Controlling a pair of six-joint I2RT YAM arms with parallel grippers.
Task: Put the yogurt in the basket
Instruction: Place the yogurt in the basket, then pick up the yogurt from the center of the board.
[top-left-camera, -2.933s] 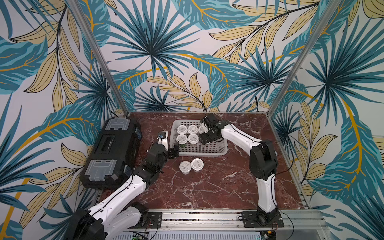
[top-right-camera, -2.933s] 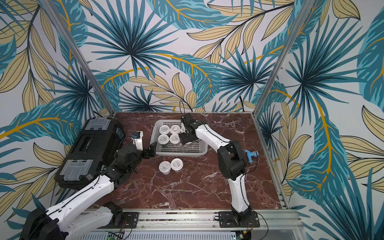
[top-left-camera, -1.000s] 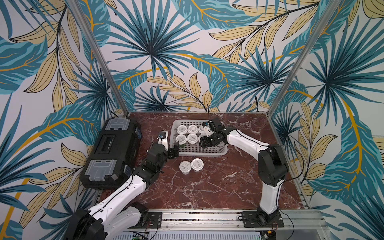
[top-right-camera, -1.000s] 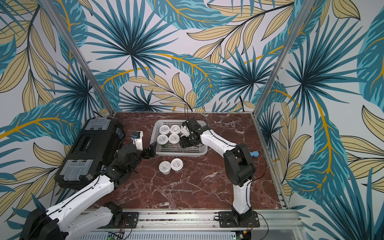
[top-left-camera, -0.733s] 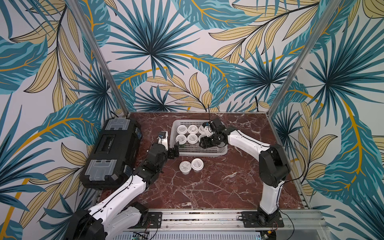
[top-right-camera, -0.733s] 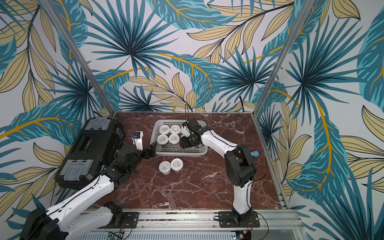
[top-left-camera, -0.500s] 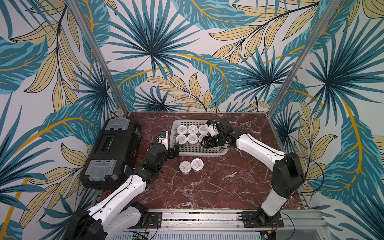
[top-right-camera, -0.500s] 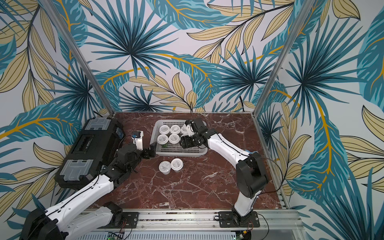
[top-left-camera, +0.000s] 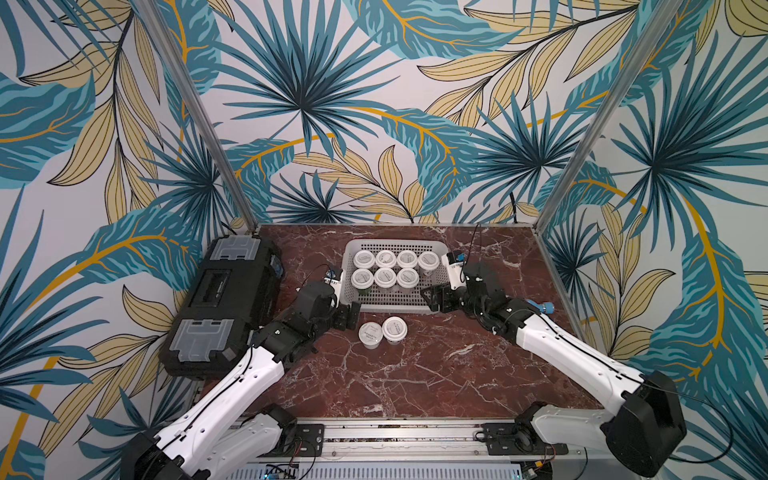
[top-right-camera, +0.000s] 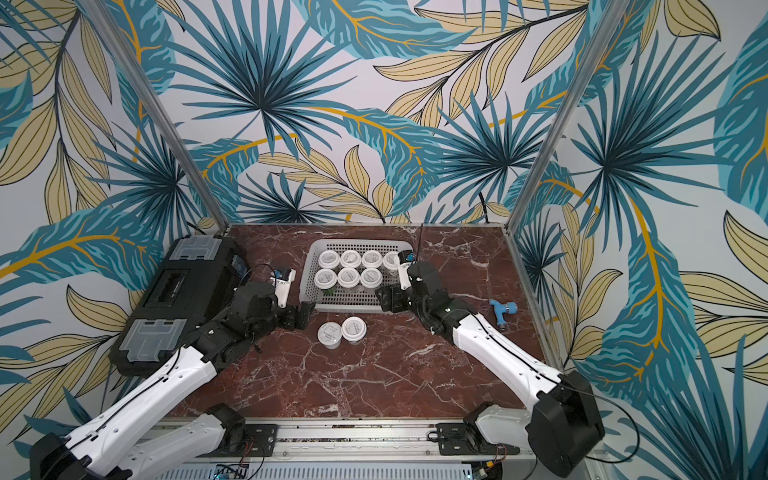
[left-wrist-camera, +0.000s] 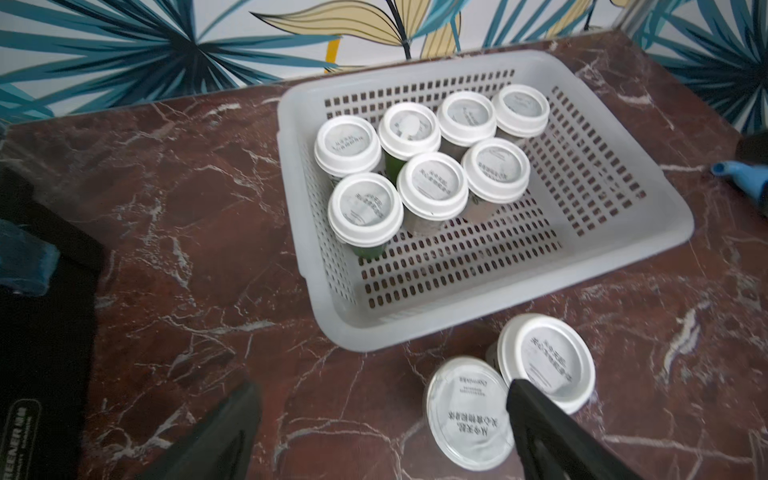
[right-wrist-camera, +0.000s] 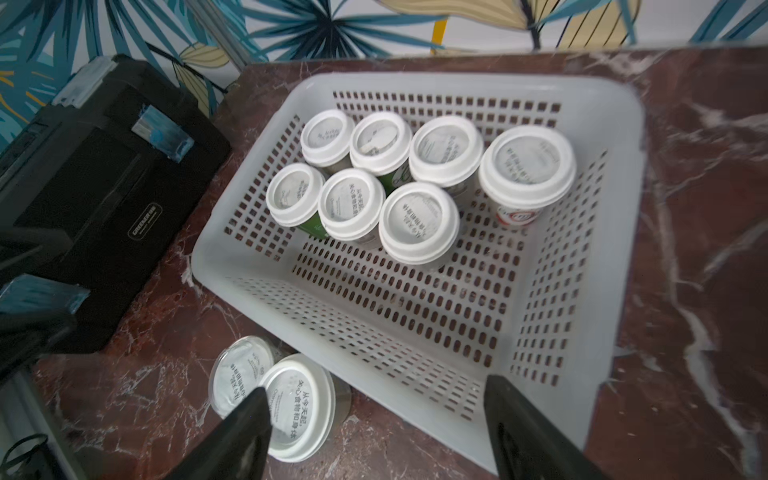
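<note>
The pale basket (top-left-camera: 390, 306) holds several upright yogurt cups (top-left-camera: 385, 277) in two rows at its far left. The right-most cup (right-wrist-camera: 525, 170) stands free, with red print on its body. Two more yogurt cups (top-left-camera: 370, 335) (top-left-camera: 394, 329) stand side by side on the marble just in front of the basket. My left gripper (top-left-camera: 347, 318) is open and empty by the basket's near left corner, left of those two cups (left-wrist-camera: 469, 415). My right gripper (top-left-camera: 434, 298) hangs open and empty at the basket's near right corner (right-wrist-camera: 540, 436).
A big black case (top-left-camera: 232, 299) lies along the left side, close behind my left arm. A small blue plastic piece (top-right-camera: 503, 309) lies near the right wall. Metal posts and patterned walls close in the marble table (top-left-camera: 415, 374).
My right gripper has opened, let go of a cup in the basket's front row and drawn back to the near right corner. The left arm has barely moved.
</note>
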